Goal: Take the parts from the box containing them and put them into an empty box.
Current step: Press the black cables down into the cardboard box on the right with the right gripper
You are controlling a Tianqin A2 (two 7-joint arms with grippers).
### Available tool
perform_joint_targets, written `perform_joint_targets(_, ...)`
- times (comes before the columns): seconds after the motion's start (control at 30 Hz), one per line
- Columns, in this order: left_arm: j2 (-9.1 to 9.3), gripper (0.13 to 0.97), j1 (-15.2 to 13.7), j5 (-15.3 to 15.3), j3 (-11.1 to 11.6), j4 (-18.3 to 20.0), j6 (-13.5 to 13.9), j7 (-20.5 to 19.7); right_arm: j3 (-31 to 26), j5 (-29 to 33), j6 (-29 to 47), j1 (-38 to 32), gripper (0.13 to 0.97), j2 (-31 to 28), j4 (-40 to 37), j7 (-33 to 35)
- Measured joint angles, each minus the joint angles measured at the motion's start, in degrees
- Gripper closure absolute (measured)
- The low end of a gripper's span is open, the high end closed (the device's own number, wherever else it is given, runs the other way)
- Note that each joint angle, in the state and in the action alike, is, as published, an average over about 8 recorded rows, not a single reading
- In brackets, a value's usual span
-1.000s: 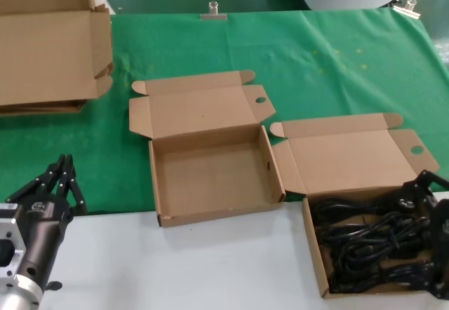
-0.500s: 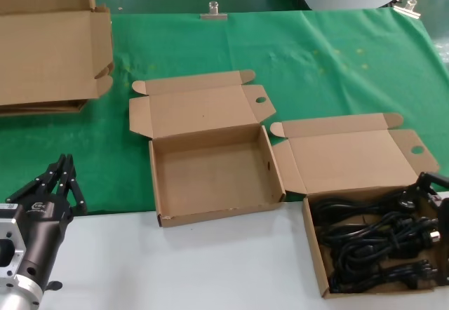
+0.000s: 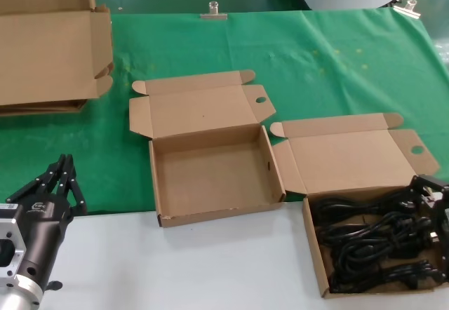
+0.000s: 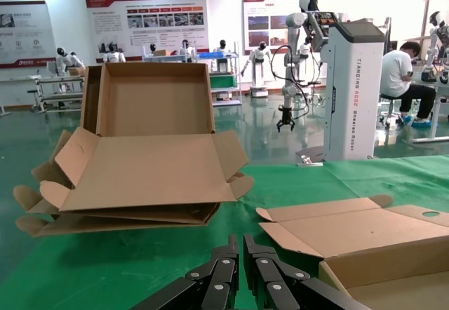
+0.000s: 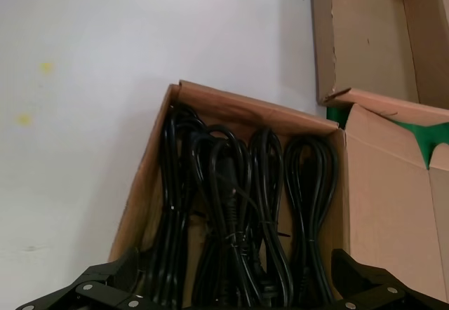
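Right pincer (image 5: 231, 292) spread wide over cords (image 5: 238, 212) in box w/ cords (image 3: 316, 250), left pincer (image 4: 242, 275) clenched, parked nr surface (image 3: 210, 268) edge, empty box (image 3: 158, 187) beside.

Evenly and brightly lit from overhead. Soft, short shadows inside the shallow brown cardboard box (image 3: 214, 177). Mild sheen on the white desk (image 3: 189, 268). Sharp throughout; slightly washed-out hall background in left wrist view.

Right gripper (image 3: 438, 205) mostly cut off at head-view edge; cord box (image 3: 313, 243) near-right corner cropped.
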State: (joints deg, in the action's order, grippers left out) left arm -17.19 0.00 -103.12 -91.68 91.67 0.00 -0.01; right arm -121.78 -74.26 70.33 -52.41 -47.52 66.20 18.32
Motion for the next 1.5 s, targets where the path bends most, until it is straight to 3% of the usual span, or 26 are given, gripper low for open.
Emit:
perform_joint_targets(0.37, 0.0, 0.925, 0.0, 0.0, 0.0, 0.0, 0.0, 0.0, 0.1, 0.9, -2.3, -0.6, 0.138, 2.4, -3.8, 2.8)
perform_joint_targets(0.67, 0.0, 0.925, 0.0, 0.0, 0.0, 0.0, 0.0, 0.0, -0.3, 1.9, -4.2, -1.7, 0.207, 4.4, -7.9, 5.6)
perform_joint_targets(0.97, 0.0, 0.925, 0.0, 0.0, 0.0, 0.0, 0.0, 0.0, -0.5, 2.6, -5.5, -2.6, 0.342, 5.5, -10.4, 7.5)
perform_joint_targets(1.23, 0.0, 0.925, 0.0, 0.0, 0.0, 0.0, 0.0, 0.0, -0.5, 2.5, -5.6, -2.1, 0.541, 5.4, -10.2, 7.6)
perform_joint_targets(1.37, 0.0, 0.925, 0.0, 0.0, 0.0, 0.0, 0.0, 0.0, -0.4, 2.3, -5.6, -1.5, 0.541, 5.1, -9.8, 7.5)
perform_joint_targets(1.5, 0.0, 0.925, 0.0, 0.0, 0.0, 0.0, 0.0, 0.0, -0.4, 2.2, -5.5, -1.2, 0.64, 5.0, -9.5, 7.5)
